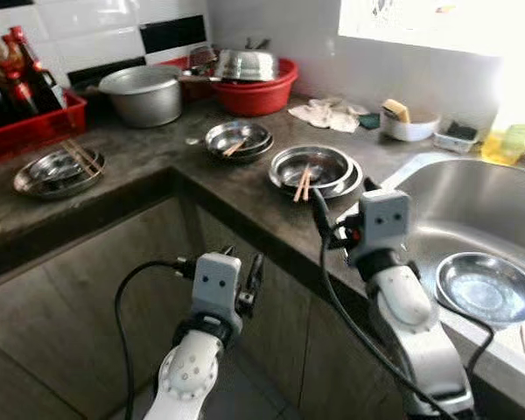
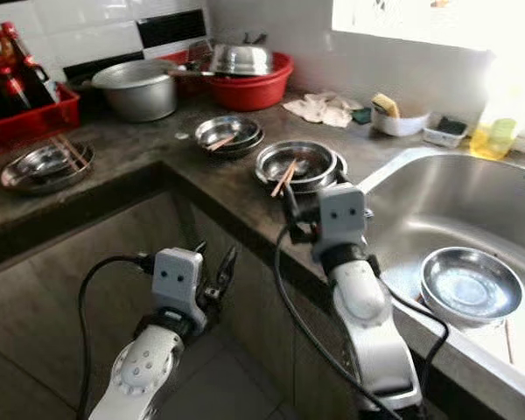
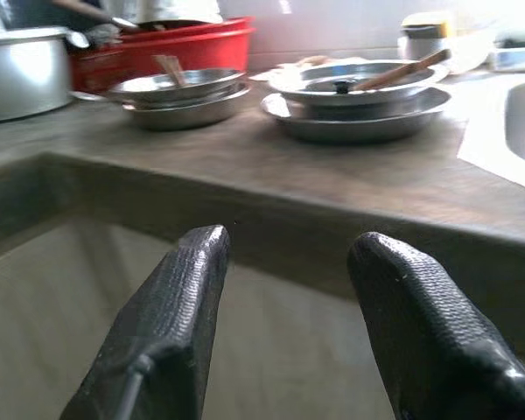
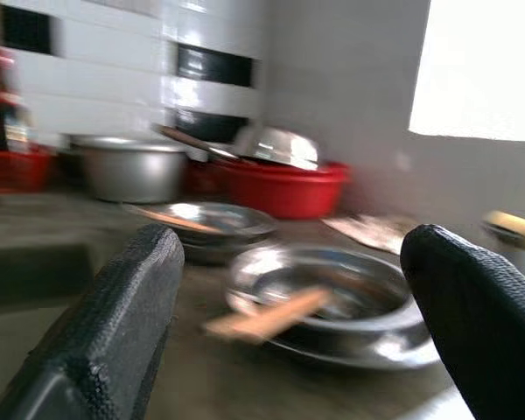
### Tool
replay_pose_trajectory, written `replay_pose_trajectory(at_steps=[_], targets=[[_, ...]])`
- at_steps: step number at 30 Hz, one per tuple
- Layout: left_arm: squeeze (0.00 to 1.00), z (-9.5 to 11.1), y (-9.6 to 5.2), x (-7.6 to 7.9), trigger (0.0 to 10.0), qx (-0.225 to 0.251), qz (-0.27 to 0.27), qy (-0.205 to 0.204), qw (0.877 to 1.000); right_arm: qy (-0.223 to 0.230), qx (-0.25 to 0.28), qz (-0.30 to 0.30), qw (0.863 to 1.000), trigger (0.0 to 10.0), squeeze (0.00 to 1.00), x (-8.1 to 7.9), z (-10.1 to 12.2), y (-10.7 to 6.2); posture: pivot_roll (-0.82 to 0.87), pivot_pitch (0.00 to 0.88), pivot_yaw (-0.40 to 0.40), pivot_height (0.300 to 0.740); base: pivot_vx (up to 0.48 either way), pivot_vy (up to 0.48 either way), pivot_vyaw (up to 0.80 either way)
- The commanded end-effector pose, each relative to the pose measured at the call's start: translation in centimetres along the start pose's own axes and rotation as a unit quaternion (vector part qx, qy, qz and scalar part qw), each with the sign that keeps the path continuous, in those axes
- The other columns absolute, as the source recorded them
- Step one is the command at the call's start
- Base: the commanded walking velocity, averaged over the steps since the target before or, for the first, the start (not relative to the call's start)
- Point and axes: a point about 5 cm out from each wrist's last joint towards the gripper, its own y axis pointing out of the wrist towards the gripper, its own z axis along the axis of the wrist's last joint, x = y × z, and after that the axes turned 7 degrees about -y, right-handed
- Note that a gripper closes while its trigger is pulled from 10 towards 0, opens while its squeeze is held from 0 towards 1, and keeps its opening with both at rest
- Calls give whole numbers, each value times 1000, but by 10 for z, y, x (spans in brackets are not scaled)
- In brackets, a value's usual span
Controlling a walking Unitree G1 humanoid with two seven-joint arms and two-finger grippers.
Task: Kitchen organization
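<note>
Hovering wide-jawed at the dark stone counter's [image 1: 245, 206] front edge, the right gripper [image 4: 289, 306] faces stacked round steel bowls [image 1: 313, 170] holding wooden chopsticks [image 1: 304, 184]; the left gripper [image 3: 289, 324] hangs open below.

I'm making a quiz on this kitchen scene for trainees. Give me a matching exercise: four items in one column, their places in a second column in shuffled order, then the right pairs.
Items:
1. Steel bowl with nothing in it
2. Bottles
3. Upside-down steel bowl
4. Chopsticks

Places:
A. In the red crate
B. On the stacked steel plates near the sink
C. Inside the sink
D. In the red basin

Pairs: 1-C, 2-A, 3-D, 4-B
</note>
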Motion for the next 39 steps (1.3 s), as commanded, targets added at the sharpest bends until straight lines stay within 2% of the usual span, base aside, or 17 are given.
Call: replay_pose_trajectory(at_steps=[1,10,22,39], targets=[[0,2,-2,2,10000,7,-4,-4,1000,-5,7,10,1000,10000,0,-3,0,4,50,29,3,740,0,0,0],[0,9,-3,11,10000,27,-21,-20,999,-18,-2,23,1000,10000,0,-14,-12,25,59,39,-8,740,0,0,0],[0,11,-6,17,10000,36,-37,-34,998,-40,-5,-1,999,10000,0,-6,-25,45,63,45,-15,740,0,0,0],[0,14,-7,23,10000,46,-53,-46,996,-51,-27,-6,998,10000,0,-15,-45,58,72,55,-26,740,0,0,0]])
